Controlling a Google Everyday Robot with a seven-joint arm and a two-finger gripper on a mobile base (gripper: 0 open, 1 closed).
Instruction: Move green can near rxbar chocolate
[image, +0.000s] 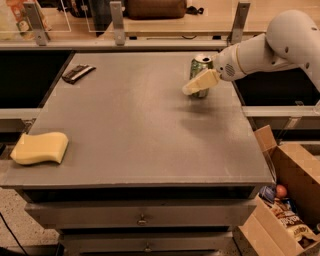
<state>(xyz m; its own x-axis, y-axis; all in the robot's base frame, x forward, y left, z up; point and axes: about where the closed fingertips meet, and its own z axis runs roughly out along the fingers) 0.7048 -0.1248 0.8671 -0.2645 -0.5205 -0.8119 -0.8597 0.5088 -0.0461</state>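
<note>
The green can (201, 63) stands upright at the back right of the grey table (140, 130). My gripper (196, 83) reaches in from the right on the white arm (270, 47). It is at the can, and its cream-coloured tip crosses in front of the can's lower half and hides it. The rxbar chocolate (77, 73) lies flat at the back left corner of the table, far from the can.
A yellow sponge (40, 148) lies near the table's front left edge. An open cardboard box (292, 200) with packets stands on the floor to the right. A railing with posts (117, 22) runs behind the table. Drawers are under the tabletop.
</note>
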